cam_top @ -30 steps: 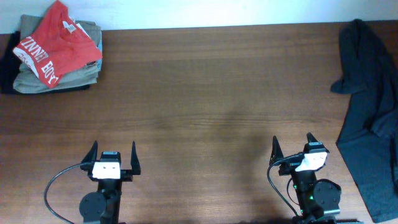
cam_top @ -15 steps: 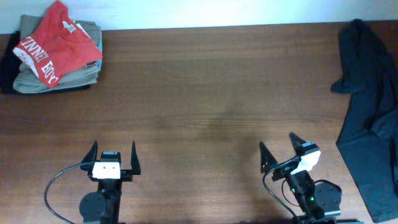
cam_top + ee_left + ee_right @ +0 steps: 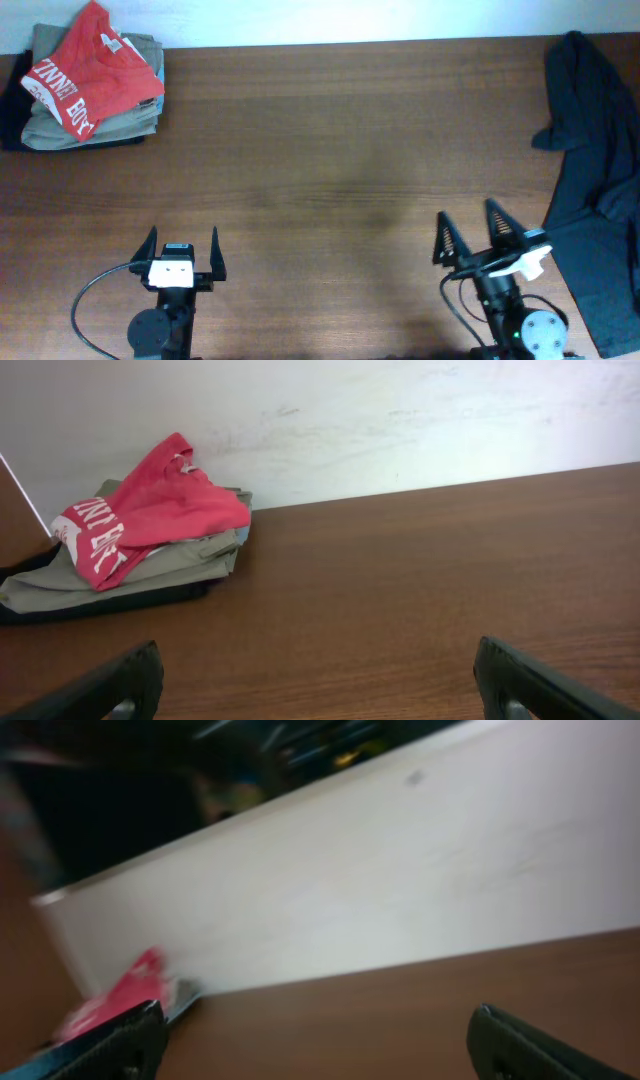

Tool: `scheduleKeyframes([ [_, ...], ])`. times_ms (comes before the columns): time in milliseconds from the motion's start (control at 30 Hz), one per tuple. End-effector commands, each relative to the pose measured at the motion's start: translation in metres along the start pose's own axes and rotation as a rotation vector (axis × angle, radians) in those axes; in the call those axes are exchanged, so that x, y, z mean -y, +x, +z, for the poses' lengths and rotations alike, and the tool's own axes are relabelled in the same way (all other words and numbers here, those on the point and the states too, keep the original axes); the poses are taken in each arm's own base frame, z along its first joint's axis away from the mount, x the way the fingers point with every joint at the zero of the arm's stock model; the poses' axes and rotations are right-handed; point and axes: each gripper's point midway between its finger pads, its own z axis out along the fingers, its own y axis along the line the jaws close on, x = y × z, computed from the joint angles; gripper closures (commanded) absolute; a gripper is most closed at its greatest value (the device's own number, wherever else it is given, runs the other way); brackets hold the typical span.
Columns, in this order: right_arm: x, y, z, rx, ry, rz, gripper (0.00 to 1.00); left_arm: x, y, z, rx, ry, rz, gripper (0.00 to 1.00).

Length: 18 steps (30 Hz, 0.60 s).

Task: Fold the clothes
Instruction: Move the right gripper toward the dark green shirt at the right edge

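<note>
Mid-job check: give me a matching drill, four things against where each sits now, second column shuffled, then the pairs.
Things:
1. dark T-shirt
2. red T-shirt
3. left tool
4. right tool

Places:
A. on top of the folded khaki pile, far left corner
B. open and empty, near edge, left half of the table
C. unfolded, draped along the table's right edge
D. open and empty, near edge, right half

Pairs: 1-C, 2-A, 3-B, 4-D
</note>
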Motion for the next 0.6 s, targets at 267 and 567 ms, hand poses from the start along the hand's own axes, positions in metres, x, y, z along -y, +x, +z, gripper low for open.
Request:
scheduleKeyframes([
  [267,0.129,-0.085,0.077,-0.345,0.791,-0.251,0.01,-0.001,0.003,0.0,-0.005,-0.007,0.015,0.01],
  [567,0.275,-0.012,0.046,-1.038,1.103,0.007,0.01,-0.001,0.003,0.0,-0.005,-0.007,0.015,0.01],
])
